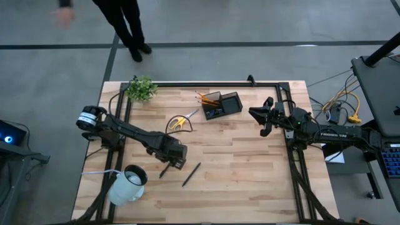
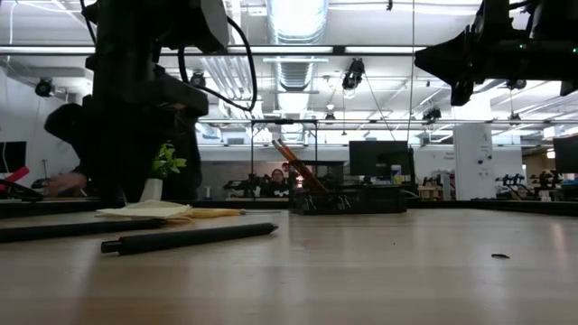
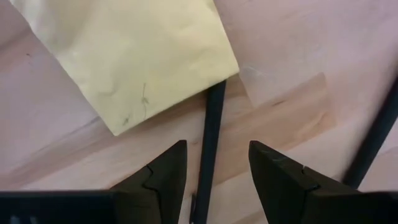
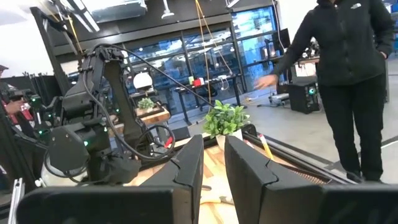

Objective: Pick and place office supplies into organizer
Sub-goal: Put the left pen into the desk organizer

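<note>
My left gripper (image 1: 172, 156) points down over the table's middle left, open. Its fingers stand on either side of a dark pen (image 3: 210, 134) that lies flat on the wood, and do not touch it. A square yellow sticky-note pad (image 3: 137, 56) lies flat just past the pen's end. A second dark pen (image 1: 190, 175) lies to the right. Yellow-handled scissors (image 1: 181, 120) lie farther back. The black organizer (image 1: 223, 105) stands at the far middle with orange pencils (image 1: 203, 98) leaning in one compartment. My right gripper (image 1: 262, 119) hangs raised at the right, a narrow gap between its fingers, holding nothing.
A white desk lamp stands near the table's front left corner, close to my left arm. A small green plant (image 1: 141, 89) stands at the far left corner. A person (image 4: 348, 74) stands beyond the far edge. Bare wood stretches across the near right.
</note>
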Robot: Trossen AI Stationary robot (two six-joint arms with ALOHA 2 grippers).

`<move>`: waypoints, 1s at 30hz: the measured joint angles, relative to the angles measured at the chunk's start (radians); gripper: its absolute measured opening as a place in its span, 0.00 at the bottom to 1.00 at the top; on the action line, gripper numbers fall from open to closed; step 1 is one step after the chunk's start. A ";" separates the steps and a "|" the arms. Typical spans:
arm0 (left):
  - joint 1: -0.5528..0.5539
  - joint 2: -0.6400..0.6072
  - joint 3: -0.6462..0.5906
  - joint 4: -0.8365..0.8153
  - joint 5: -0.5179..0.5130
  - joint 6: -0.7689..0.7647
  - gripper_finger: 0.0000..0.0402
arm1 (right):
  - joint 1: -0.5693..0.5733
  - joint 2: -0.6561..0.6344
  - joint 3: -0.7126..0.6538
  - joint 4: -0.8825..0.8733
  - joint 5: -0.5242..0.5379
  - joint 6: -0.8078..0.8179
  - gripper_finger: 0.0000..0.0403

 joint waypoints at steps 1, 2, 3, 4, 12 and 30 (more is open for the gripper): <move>0.000 0.000 0.000 0.000 -0.004 0.000 0.39 | 0.000 0.000 0.000 0.000 0.000 0.000 0.14; 0.000 0.000 0.000 0.000 -0.005 0.001 0.39 | 0.000 0.000 0.000 0.000 0.000 0.000 0.14; 0.000 0.000 0.000 0.000 -0.006 0.002 0.39 | 0.000 0.000 0.000 0.000 0.000 0.000 0.14; 0.000 0.000 0.000 0.000 -0.006 0.002 0.39 | 0.000 0.000 0.000 -0.001 0.000 0.000 0.14; -0.001 -0.001 -0.044 0.008 -0.009 0.004 0.39 | 0.000 0.000 0.000 -0.021 0.000 0.000 0.14; -0.001 0.002 -0.074 0.141 0.000 0.000 0.39 | 0.000 0.000 0.000 -0.024 0.000 0.000 0.14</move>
